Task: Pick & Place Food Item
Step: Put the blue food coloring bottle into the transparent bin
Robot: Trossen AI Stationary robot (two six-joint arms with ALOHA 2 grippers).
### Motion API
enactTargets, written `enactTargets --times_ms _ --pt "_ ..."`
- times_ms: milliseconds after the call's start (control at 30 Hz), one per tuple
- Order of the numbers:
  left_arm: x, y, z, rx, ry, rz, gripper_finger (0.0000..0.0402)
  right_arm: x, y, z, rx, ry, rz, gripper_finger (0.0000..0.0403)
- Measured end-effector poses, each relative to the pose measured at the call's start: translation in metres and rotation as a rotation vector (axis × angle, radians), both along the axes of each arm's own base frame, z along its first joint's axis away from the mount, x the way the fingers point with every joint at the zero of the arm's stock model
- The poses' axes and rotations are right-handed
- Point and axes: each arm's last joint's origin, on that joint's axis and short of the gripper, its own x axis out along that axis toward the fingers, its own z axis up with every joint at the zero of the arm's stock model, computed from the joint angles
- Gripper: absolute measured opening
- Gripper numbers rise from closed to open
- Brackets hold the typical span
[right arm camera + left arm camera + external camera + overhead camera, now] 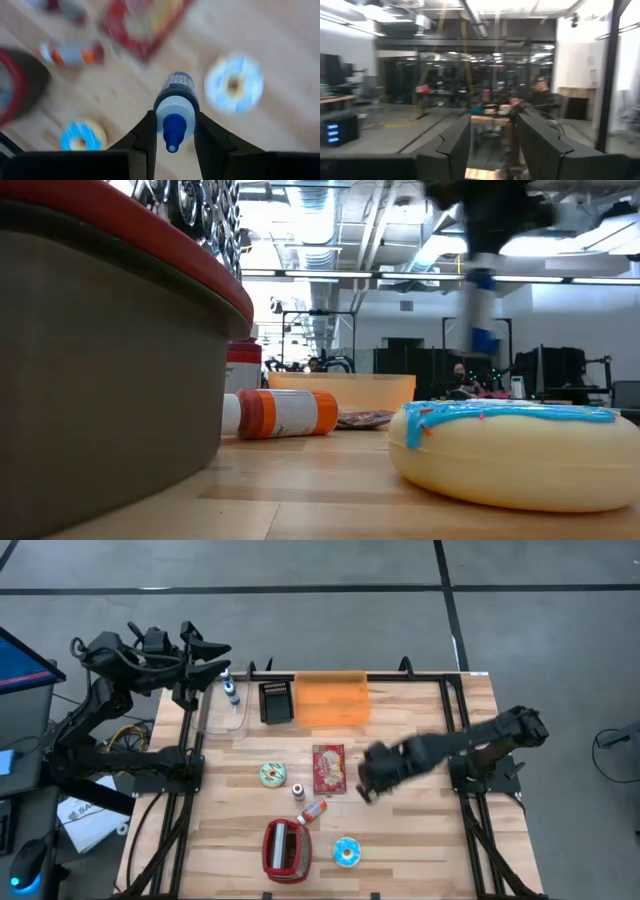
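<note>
I pinch the blue bottle (174,116) in my right gripper (173,131), cap up above the table (420,840), ready to place it

Snack packet (328,768) between two doughnuts (272,774)

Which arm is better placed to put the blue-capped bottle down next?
The right. Its gripper is already shut on the blue-capped bottle, above the table near the red packet. The left gripper is raised off the table's far corner, holding nothing.
</note>
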Motion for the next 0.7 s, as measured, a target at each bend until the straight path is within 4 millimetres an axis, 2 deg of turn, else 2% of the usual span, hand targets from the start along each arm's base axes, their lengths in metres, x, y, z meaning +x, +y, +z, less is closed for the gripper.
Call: enactTargets --times_ms 233,467,600,700 --pt "-0.015 -0.001 -0.011 -0.028 0.114 0.226 0.0136 0.030 -0.081 0.040 -0.066 -0.230 0.092 0.0088" --pt "-0.022 -0.001 -0.027 -0.133 0.250 0.330 0.0135 0.066 -0.149 0.060 -0.125 -0.302 0.168 0.0088" --pt "-0.022 -0.001 -0.036 -0.182 0.336 0.337 0.0139 0.084 -0.177 0.070 -0.111 -0.352 0.215 0.0088" --pt "-0.018 0.002 -0.047 -0.220 0.443 0.338 0.0143 0.087 -0.187 0.090 -0.118 -0.418 0.243 0.0088"
